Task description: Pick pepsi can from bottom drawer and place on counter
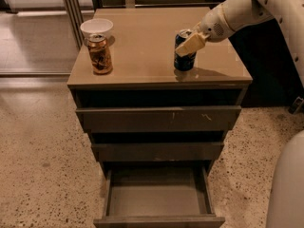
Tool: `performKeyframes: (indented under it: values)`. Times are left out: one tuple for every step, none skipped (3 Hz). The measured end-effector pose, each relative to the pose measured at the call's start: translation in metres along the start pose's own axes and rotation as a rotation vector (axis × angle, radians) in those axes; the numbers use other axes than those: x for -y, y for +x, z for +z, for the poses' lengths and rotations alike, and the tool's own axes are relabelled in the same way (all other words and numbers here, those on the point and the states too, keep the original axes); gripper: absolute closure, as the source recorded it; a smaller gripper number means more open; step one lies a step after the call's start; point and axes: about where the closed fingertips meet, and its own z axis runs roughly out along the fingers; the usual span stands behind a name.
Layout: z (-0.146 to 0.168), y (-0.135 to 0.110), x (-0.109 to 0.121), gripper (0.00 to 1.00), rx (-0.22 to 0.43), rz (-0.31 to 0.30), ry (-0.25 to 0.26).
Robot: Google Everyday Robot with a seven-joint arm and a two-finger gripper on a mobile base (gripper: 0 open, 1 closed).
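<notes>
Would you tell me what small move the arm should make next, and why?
Probably open the gripper and back it away. It is closed on the pepsi can, which stands upright and seems to rest on the counter, back from the front edge. The bottom drawer stands open without the can, so only the release looks left.

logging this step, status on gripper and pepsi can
Gripper at pepsi can. Can upright on counter. Bottom drawer open. Brown can well apart, not in the way.
</notes>
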Motion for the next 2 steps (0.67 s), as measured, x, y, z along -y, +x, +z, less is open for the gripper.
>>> performKeyframes:
  values:
    - [0.011, 0.011, 0.008, 1.00, -0.004, 0.010, -0.008]
    - [0.021, 0.022, 0.012, 1.00, -0.006, 0.028, -0.018]
